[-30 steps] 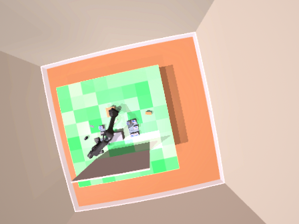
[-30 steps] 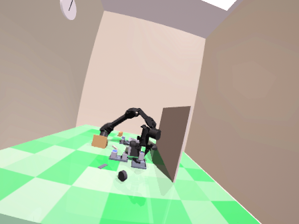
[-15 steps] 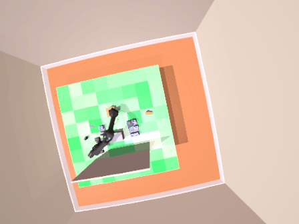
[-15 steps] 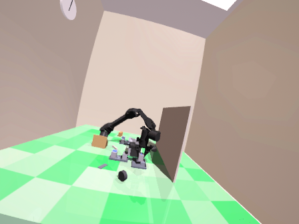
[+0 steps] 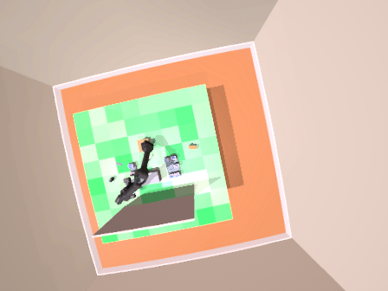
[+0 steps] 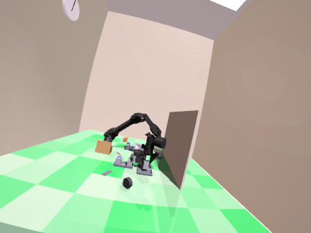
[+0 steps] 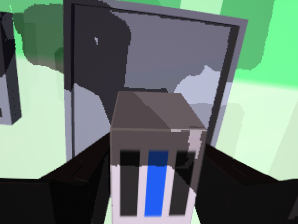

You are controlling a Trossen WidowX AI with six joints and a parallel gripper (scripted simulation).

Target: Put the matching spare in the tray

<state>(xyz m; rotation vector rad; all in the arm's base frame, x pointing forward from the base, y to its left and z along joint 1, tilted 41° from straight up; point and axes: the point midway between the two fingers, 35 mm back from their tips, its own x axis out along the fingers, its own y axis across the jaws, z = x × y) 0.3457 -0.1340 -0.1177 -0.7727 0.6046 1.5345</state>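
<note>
My gripper (image 7: 149,140) is shut on a pale block-shaped spare (image 7: 157,112). Its visible face has one blue stripe between two dark stripes; no code is legible. The grey rimmed tray (image 7: 68,60) lies behind and beyond the held spare in the wrist view, with its visible floor bare and patched with shadow. In the top view the tray (image 5: 153,177) shows beside the arm. Any gap between spare and tray is unclear. Small grey units with blue marks (image 6: 119,159) (image 5: 132,165) stand near the arm; which is the mounted unit cannot be told.
A tall brown panel (image 5: 156,212) (image 6: 178,149) stands beside the arm. More grey units (image 5: 172,165) stand on the arm's other side. An orange box (image 6: 103,147), a smaller orange block (image 5: 193,146) (image 6: 125,139) and a dark disc (image 6: 128,182) (image 5: 112,178) lie around. Part of a grey fixture (image 7: 7,85) is at the wrist view's left.
</note>
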